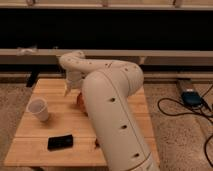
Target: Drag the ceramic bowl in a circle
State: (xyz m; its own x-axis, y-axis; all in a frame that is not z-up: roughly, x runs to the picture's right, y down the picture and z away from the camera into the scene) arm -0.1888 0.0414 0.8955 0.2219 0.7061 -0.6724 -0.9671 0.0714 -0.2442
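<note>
The orange-red ceramic bowl (80, 100) shows only as a small sliver on the wooden table (55, 127); my white arm (112, 110) hides most of it. My gripper (71, 86) hangs from the wrist at the table's far middle, just above and left of the bowl's visible edge. It is not touching the bowl.
A small white paper cup (39, 109) stands on the table's left side. A flat black rectangular object (60, 142) lies near the front edge. Black cables (197, 107) and a blue device (190, 97) lie on the floor to the right. A rail runs behind the table.
</note>
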